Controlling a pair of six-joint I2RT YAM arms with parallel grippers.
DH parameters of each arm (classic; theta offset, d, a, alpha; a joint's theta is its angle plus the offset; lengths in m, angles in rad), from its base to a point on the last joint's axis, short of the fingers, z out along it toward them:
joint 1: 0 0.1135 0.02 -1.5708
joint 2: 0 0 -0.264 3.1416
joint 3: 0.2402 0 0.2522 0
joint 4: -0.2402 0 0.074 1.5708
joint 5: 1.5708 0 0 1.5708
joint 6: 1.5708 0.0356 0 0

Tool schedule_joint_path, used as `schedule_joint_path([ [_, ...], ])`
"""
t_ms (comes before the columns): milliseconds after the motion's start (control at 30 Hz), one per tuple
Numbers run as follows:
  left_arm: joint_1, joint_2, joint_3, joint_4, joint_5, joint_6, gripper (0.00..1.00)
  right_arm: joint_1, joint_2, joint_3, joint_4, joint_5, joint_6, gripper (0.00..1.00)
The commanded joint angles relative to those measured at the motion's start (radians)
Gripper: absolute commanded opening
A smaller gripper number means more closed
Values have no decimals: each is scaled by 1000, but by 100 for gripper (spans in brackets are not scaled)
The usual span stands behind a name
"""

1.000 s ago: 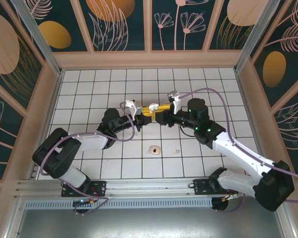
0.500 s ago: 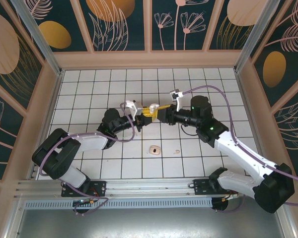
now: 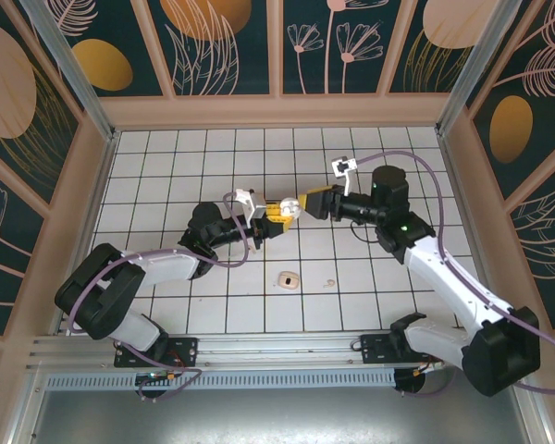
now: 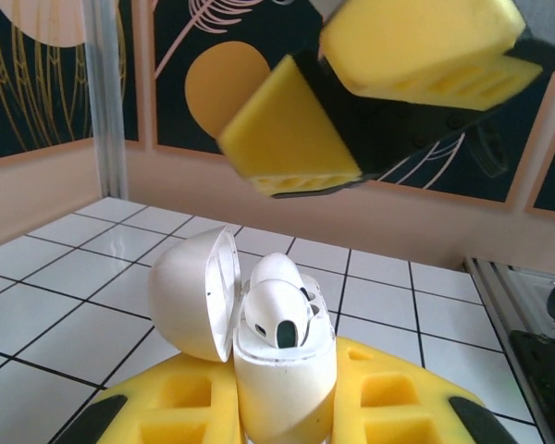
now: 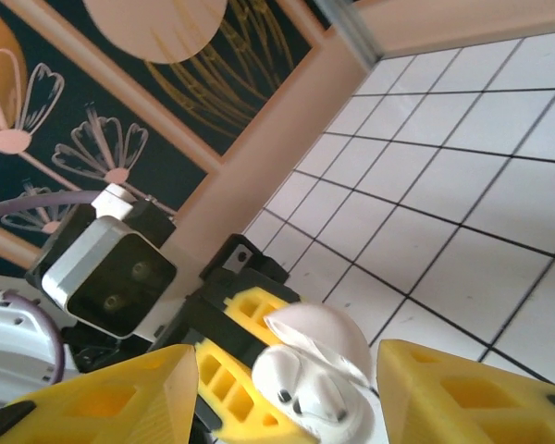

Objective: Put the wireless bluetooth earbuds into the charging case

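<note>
Two small items lie on the white tiled floor [image 3: 166, 176], on the near side of both pincers and well apart from them. One is a pinkish-white piece [image 3: 288, 278]. The other is a tinier pale speck [image 3: 328, 283] to its right. Both are too small to identify.

Left pincer [image 3: 277, 212]: yellow padded fingers [image 4: 180, 412] pressed in on the lower body of the charging case [image 4: 282, 375], one on each side, holding it off the floor. The case stands nearly upright. Its lid [image 4: 192, 296] is swung open to the left, still joined at the hinge.

One white earbud [image 4: 277, 314] sits in the open case, rounded top up, with a dark spot on the side facing the left wrist camera. Cannot tell whether a second one sits beside it.

Right pincer [image 3: 305, 202]: jaws spread. It faces the left pincer head-on, tips just beyond the case. From its own wrist camera the case shows between the two yellow fingers [image 5: 111, 398], with a gap on each side and no contact visible. From the left wrist camera its pads hang above and behind the lid.

Beyond the pincers, the floor runs to a beige baseboard [image 3: 277, 111] under dark floral wall panels [image 3: 222, 46].
</note>
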State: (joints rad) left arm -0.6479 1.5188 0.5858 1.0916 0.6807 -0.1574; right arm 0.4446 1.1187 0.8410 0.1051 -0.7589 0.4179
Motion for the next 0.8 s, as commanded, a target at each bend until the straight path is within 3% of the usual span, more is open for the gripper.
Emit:
schedule_joint_path([
  [0, -9, -29, 31, 4, 47, 17, 11, -4, 57, 48, 67, -135, -15, 54],
  [367, -11, -35, 42, 5, 37, 15, 11, 2, 89, 59, 64, -232, -33, 54],
  [767, -11, -40, 42, -30, 0, 23, 11, 9, -64, -64, 110, -266, -16, 50],
])
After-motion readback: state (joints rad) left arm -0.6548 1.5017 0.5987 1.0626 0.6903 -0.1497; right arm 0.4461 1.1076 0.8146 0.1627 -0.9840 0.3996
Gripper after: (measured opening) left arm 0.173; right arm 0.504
